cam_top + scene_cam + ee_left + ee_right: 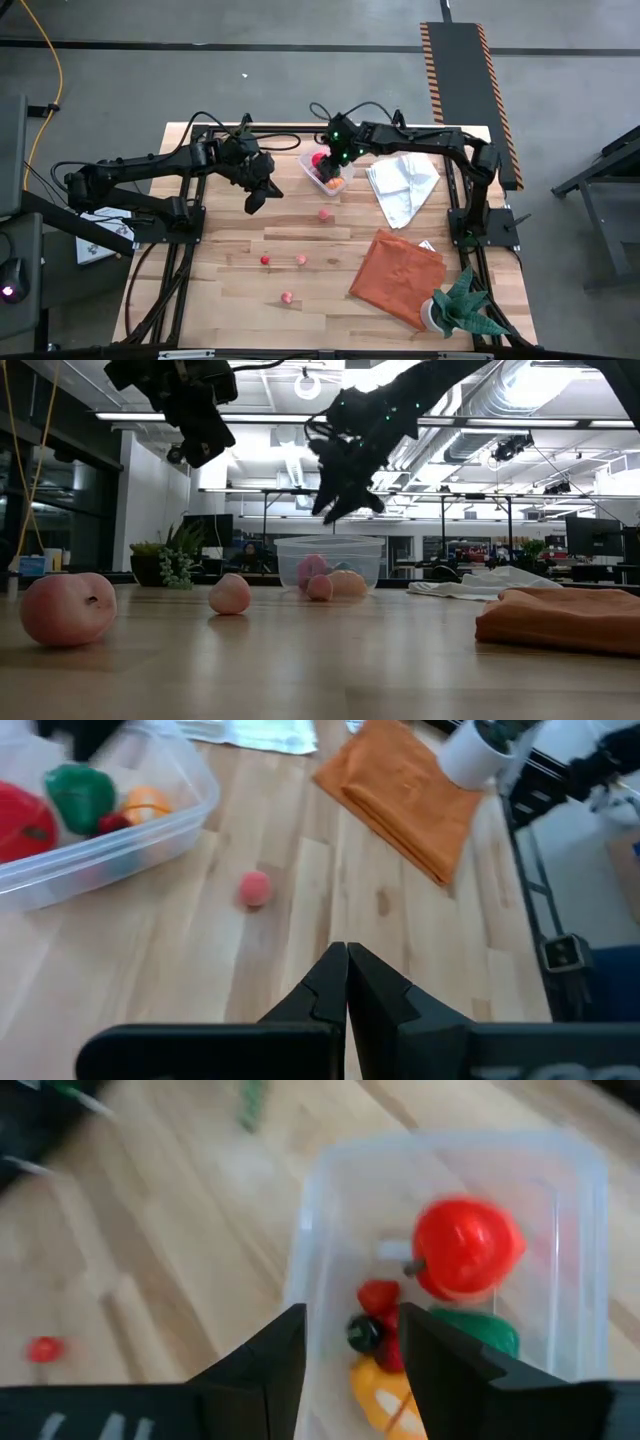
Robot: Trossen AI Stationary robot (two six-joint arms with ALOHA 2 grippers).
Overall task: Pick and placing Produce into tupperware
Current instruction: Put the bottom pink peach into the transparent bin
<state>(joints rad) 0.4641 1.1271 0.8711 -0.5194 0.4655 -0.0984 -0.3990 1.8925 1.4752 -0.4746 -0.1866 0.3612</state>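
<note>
The clear tupperware [318,170] stands on the table's far middle. It holds a round red piece [465,1248], a green one [482,1330], an orange one [378,1398] and small red and dark bits. My right gripper [350,1348] hangs open just above it [345,500], with nothing between its fingers. Loose produce lies on the wood: a pink ball [325,214] near the tupperware and three more [265,260] [301,260] [287,297] nearer the front. My left gripper [255,195] hovers shut, left of the tupperware and above the table [347,970].
A crumpled white cloth [400,185] lies right of the tupperware. Nearer the front lie a folded orange cloth [395,265] and a potted green plant [458,308] at the right front corner. Bare wood lies between the loose pieces and the left edge.
</note>
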